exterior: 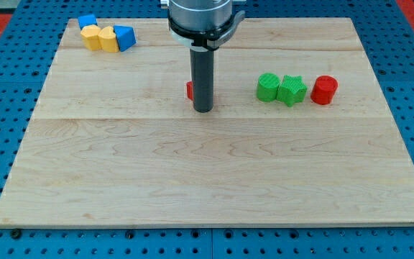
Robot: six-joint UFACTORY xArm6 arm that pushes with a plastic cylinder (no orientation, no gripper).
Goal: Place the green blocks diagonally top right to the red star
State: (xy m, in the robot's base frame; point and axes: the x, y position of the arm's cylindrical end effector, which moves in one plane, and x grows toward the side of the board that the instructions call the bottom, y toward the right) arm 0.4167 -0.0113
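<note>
**Rod planted over a red block at mid-counter**

While my tip (203, 110) rests on the pale wooden counter (214, 180), the dark rod covers most of a small red block (190, 91), whose shape I cannot tell. No pincer exists on this arm, so it holds nothing. Well to the view's right sit a green round-lobed block (268, 87) touching a green star-shaped block (292, 90), with a red cylinder (324, 90) just beside them. At the view's top left cluster two yellow blocks (100, 37) and two blue blocks (123, 36)
</note>
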